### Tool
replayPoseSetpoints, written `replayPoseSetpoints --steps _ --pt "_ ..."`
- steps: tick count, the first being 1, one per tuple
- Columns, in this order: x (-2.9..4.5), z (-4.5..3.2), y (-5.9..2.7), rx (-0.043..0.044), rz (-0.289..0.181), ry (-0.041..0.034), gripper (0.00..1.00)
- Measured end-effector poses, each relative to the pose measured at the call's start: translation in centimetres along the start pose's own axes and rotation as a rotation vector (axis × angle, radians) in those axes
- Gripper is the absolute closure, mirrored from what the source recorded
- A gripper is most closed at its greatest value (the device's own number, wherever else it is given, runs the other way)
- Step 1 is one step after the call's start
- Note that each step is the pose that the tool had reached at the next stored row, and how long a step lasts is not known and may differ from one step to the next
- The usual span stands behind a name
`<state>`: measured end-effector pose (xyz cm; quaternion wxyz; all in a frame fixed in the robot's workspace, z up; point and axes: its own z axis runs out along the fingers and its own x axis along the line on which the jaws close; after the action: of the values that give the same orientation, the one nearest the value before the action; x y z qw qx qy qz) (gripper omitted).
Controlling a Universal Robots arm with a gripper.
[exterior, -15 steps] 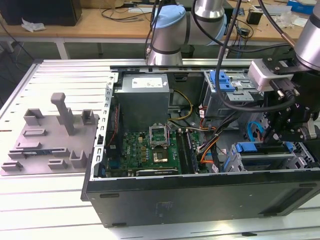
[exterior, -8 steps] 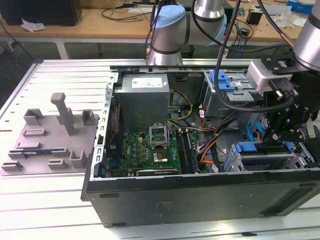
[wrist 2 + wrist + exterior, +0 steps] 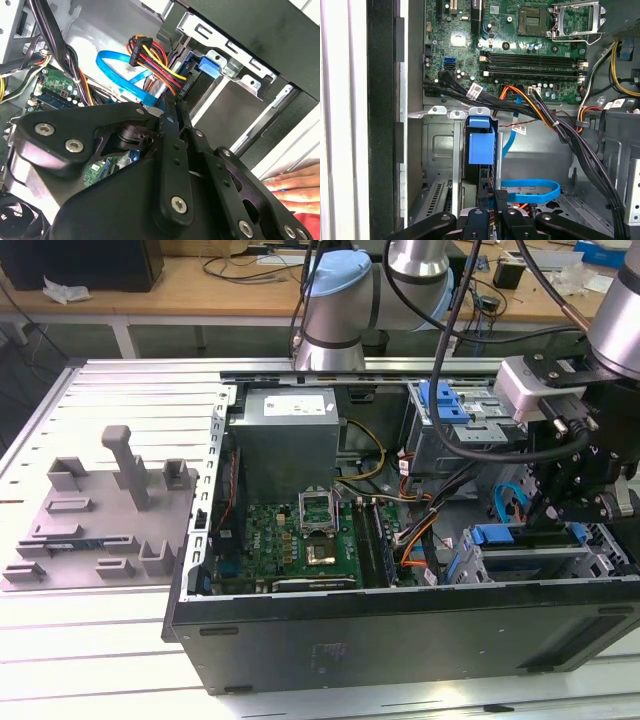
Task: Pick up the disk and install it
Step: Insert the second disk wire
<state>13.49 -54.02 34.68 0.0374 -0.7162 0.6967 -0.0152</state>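
Slatted metal workbench (image 3: 120, 380) carries open computer case (image 3: 400, 630), centre and right of exterior view; grey plastic fixture (image 3: 100, 520) at left. Motherboard (image 3: 300, 540) in case floor. Gripper (image 3: 560, 502) at right edge of exterior view, down in drive-bay corner. Fingers (image 3: 501, 200) nearly together in both wrist views, disk's thin edge between. Disk (image 3: 481, 145), blue bracket showing, stands in metal bay at fingertips. Blue cable (image 3: 120, 75) loops nearby. Person's hand (image 3: 295, 186) lower right, second wrist view.

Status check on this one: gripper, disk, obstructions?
Gripper nearly shut, over drive cage. Disk's thin edge between fingertips there. Blue cable and a person's hand close by.
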Motion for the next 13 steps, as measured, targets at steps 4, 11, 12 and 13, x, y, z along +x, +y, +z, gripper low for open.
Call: replayPoseSetpoints --steps 4,11,12,13 --pt "0.1 0.01 0.01 0.0 0.0 -0.0002 0.84" --pt "0.2 0.08 0.01 0.0 0.0 0.0 0.84" --pt "0.2 0.1 0.01 0.0001 0.0 0.0 0.84" --pt "0.2 0.13 0.02 0.0001 0.0 0.0 0.84"
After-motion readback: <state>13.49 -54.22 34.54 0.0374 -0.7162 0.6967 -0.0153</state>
